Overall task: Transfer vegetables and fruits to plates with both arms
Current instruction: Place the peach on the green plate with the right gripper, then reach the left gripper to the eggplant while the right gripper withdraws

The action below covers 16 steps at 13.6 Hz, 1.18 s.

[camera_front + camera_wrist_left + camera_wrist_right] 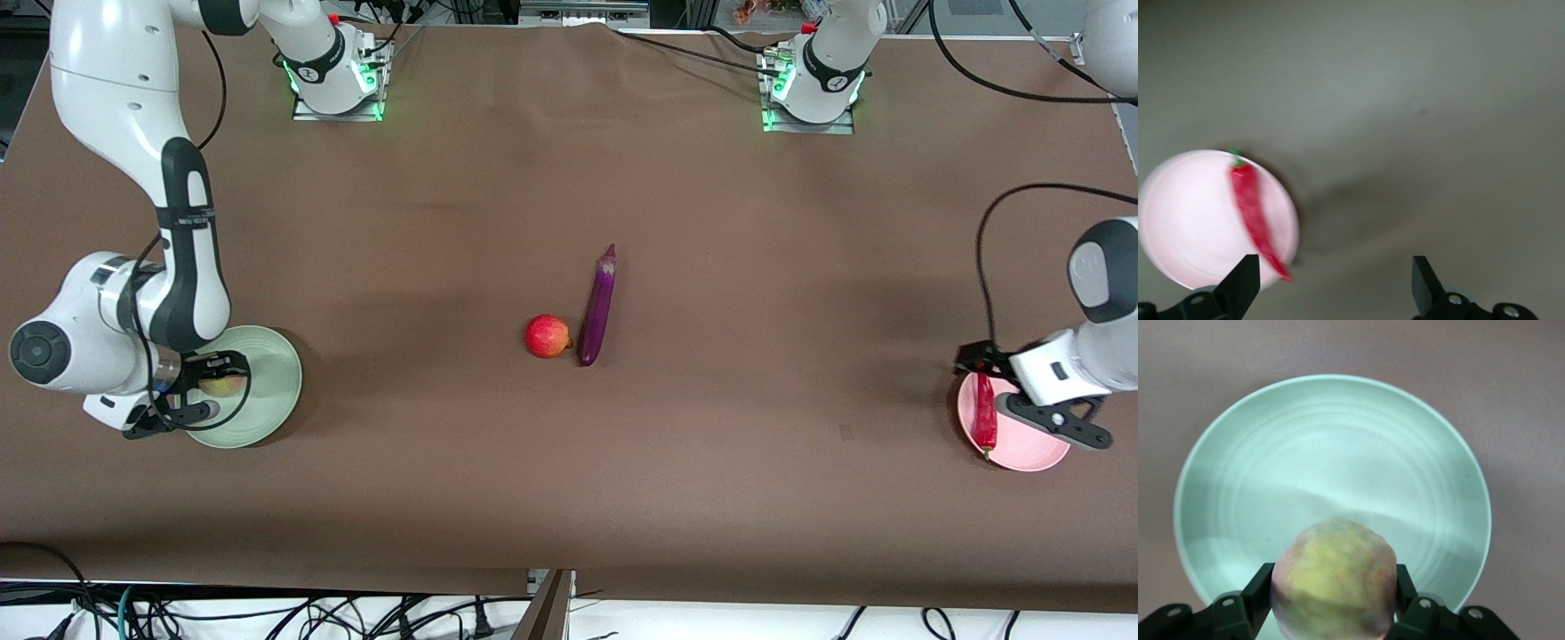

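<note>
Over green plate (271, 391), right gripper (206, 391) clasps peach (222, 384).

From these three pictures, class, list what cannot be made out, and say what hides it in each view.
- Front view: the right gripper and arm cover part of the peach and green plate.
- Right wrist view: whether the peach touches the plate; the fruit hides its own underside.
- Left wrist view: motion blur smears the chili and pink plate.
- Front view: the left gripper covers part of the pink plate.

White arms (124, 107) with black joints, trailing black cables (987, 258)
</note>
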{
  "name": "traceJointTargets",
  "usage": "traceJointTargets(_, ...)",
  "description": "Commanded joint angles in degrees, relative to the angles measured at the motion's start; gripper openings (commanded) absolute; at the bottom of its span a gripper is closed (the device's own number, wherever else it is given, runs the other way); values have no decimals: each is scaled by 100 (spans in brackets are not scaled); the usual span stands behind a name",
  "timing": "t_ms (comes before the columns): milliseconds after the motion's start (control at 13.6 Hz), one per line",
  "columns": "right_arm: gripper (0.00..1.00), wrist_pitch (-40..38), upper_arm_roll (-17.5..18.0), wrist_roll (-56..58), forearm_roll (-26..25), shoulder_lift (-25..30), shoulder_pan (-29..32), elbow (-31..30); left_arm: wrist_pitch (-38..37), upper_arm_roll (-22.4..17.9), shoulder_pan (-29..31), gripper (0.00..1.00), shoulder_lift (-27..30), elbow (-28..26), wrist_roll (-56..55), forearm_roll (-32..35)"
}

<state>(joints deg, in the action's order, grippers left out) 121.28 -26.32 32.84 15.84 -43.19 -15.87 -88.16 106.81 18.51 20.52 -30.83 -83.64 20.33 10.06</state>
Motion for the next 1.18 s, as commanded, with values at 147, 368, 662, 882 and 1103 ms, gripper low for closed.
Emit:
traceJointTargets(147, 37, 387, 57, 267, 129, -198, 145, 9, -424, 1152, 22, 100, 121, -284, -2449, -558)
traceJointTargets(368, 99, 370, 66, 258, 366, -208, 242, 62, -267, 1735, -441, 100, 25, -442, -3561, -550)
traceJointTargets(662, 99, -357, 83, 153, 674, -111, 163, 710, 478, 1727, -1583, 100, -125, -888, -3703, -541)
traceJointTargets(882, 99, -869, 92, -530, 868, -111, 50, 976, 1856, 1709, -2173, 100, -125, -1819, -4115, -410)
traceJointTargets(1103, 99, -1026, 92, -1374, 894, -94, -363, 967, 3291, 1700, -2473, 100, -413, -2446, -4869, 151)
